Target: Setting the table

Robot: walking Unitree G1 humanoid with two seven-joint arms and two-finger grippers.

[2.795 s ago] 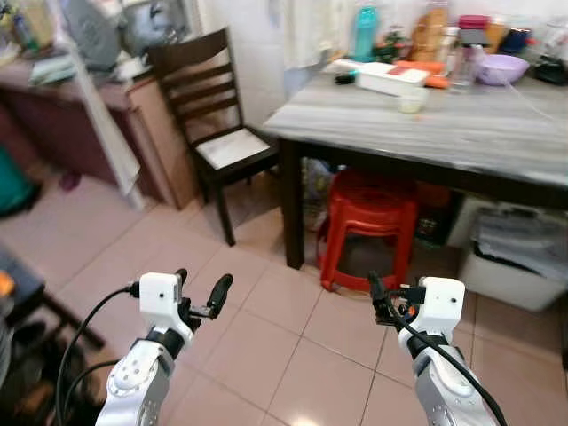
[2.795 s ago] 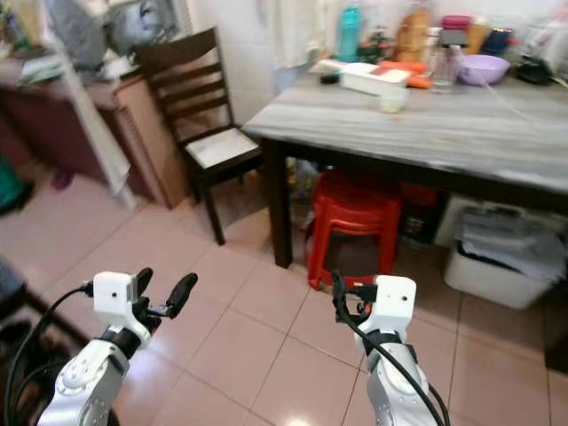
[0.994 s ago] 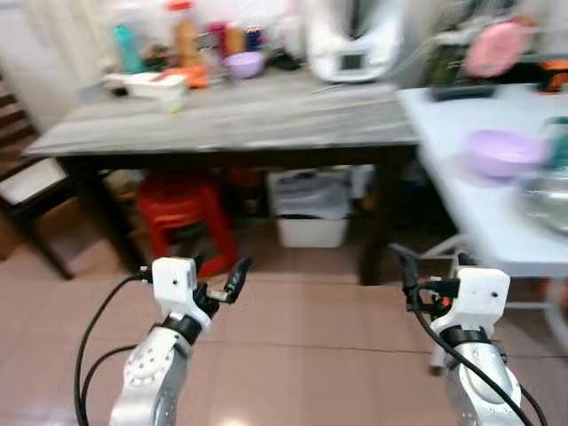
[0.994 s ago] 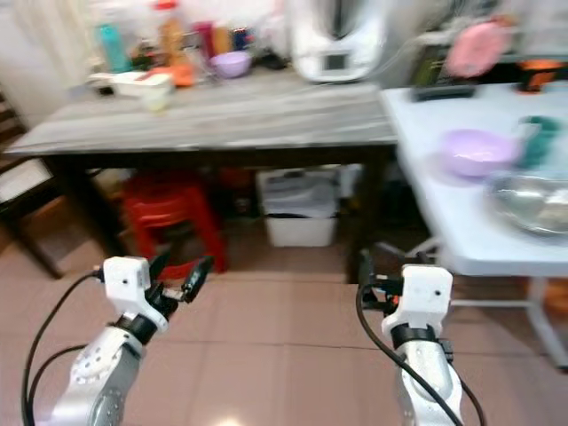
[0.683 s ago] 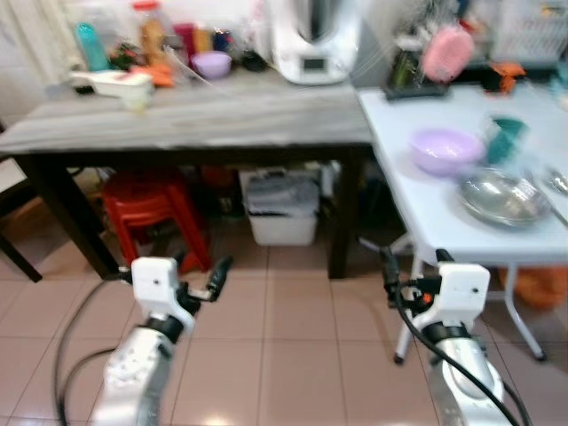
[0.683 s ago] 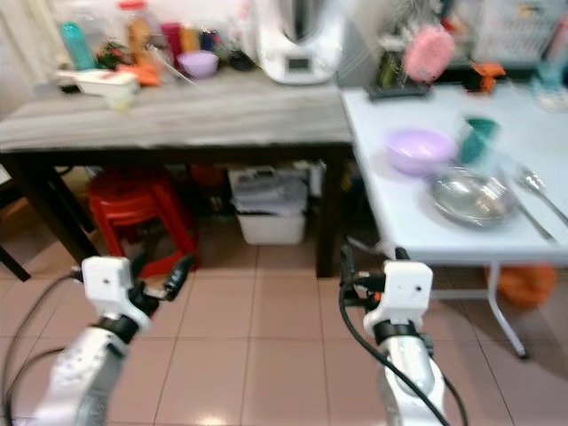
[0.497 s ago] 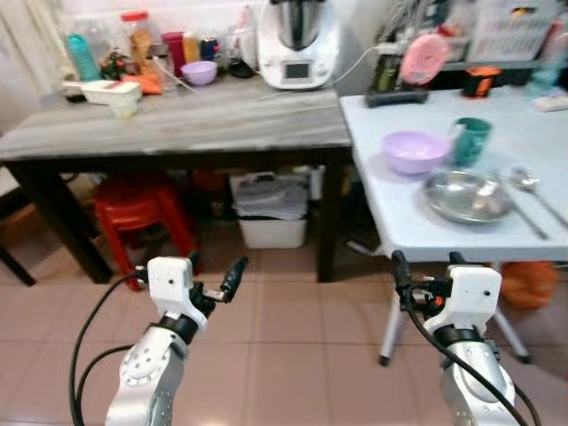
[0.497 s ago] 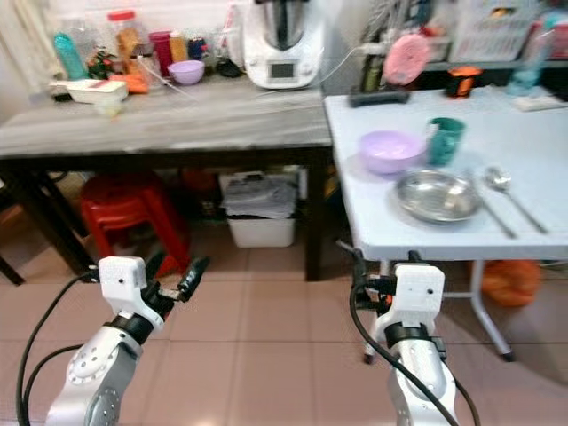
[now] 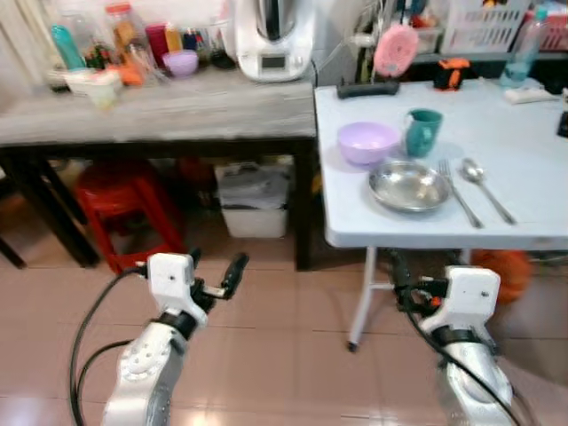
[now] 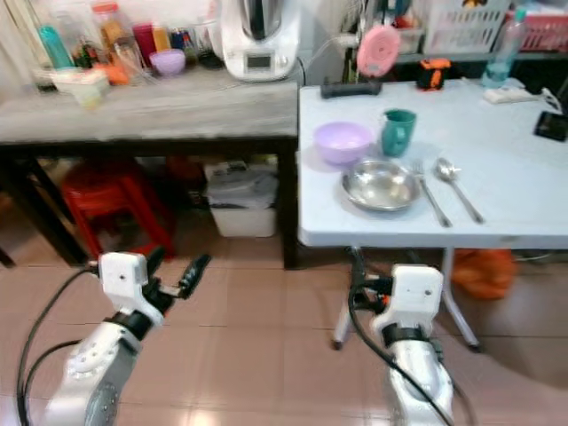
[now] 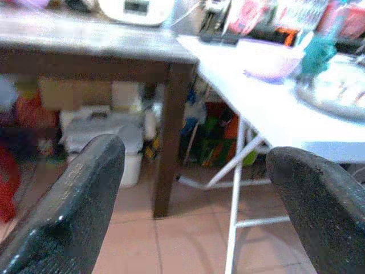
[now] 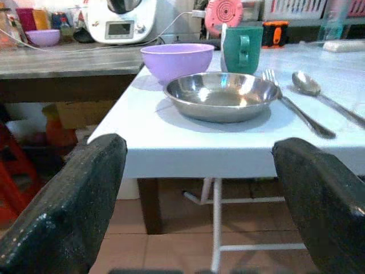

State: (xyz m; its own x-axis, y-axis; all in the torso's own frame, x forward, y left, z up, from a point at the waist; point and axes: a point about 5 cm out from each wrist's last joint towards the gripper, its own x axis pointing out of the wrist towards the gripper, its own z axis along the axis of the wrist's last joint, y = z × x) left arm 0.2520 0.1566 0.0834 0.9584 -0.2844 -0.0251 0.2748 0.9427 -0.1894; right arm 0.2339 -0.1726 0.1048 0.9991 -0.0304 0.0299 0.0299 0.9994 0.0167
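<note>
White table (image 9: 532,133) now nearer, on the right.

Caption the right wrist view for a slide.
Open right gripper faces a white table set with steel bowl, purple bowl, green mug, fork and spoon.

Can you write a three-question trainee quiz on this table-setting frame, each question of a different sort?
1. True or false: the right gripper is shut on the fork.
2. Multiple choice: what stands directly beside the purple bowl on the white table? A) a teal mug B) a red kettle C) a glass jug
3. Fill in: the spoon lies on the far side of the fork from the steel ____.

Key: 1. False; both the right gripper and the left gripper are open and empty, held over the floor short of the table. 2. A. 3. plate.
</note>
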